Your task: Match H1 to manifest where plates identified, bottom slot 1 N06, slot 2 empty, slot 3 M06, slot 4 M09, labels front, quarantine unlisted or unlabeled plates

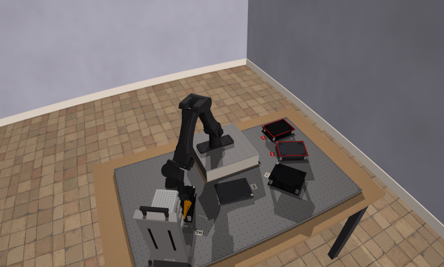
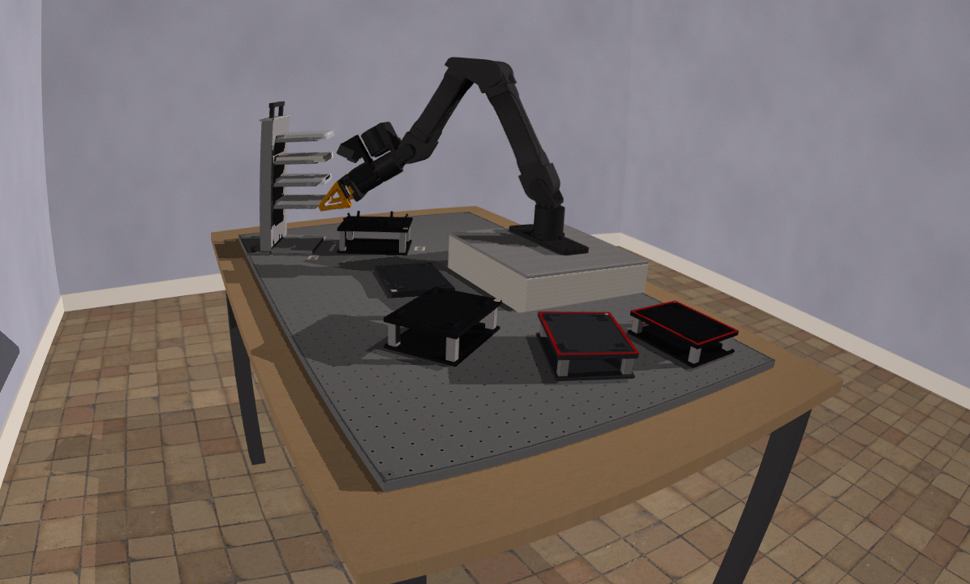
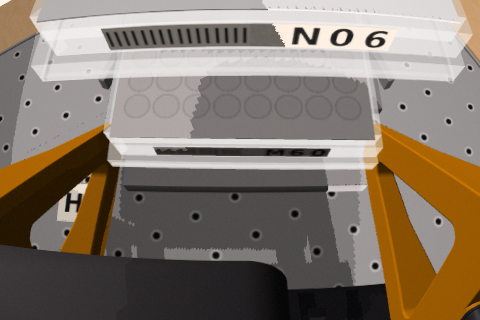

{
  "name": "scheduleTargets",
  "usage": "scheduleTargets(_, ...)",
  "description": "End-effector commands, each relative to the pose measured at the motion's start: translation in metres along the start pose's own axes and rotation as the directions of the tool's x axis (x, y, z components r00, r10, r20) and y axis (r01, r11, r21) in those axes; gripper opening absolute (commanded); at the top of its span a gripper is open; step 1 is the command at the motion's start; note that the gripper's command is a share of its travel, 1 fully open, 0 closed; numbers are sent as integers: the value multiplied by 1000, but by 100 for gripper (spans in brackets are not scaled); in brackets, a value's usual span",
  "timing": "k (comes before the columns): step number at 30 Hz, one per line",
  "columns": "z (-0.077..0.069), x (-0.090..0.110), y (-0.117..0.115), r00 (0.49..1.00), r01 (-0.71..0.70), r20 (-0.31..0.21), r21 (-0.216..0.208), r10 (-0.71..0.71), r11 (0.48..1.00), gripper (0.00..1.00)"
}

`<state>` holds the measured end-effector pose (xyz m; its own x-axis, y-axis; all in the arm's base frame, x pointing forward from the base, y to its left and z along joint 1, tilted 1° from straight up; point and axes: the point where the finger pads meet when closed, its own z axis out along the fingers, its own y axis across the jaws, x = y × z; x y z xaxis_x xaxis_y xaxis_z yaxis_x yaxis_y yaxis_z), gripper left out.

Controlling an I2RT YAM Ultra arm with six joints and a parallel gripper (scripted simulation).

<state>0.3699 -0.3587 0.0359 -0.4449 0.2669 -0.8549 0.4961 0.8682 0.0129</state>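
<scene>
The plate hotel H1 (image 1: 160,225) (image 2: 274,181) stands at the deck's corner with a plate on each of its four shelves. In the wrist view the upper plate (image 3: 250,0) shows the label N06 at its front; it sits in slot 2. Below it, the slot 1 plate (image 3: 243,114) shows a dark strip at its front that I cannot read. My gripper (image 3: 242,138) (image 2: 334,197) (image 1: 187,205) is at slot 1 level, its orange fingers pressed against both long sides of that plate's front end.
A raised black nest (image 2: 374,230) stands empty just under the gripper, by the hotel. The flat nest N6 (image 1: 234,190), another raised black nest (image 1: 287,178) and two red-rimmed quarantine nests (image 1: 291,149) (image 1: 278,129) stand empty. The arm's grey pedestal (image 1: 227,152) is mid-deck.
</scene>
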Motion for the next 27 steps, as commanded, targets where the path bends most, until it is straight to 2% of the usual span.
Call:
scheduleTargets(1, -5, -31, -4, 998, 12, 58, 9, -12, 1000, 86)
scheduleTargets(15, -7, -32, -6, 998, 13, 66, 13, -14, 1000, 86)
scheduleTargets(16, -9, -31, -8, 997, 15, 71, 15, -16, 1000, 86)
scheduleTargets(17, -11, -14, -5, 999, 6, 41, 9, -6, 1000, 86)
scheduleTargets(22, -14, -17, -5, 999, 14, 51, 10, -14, 1000, 86)
scheduleTargets(27, -20, -9, -5, 999, 11, 42, 10, -12, 1000, 86)
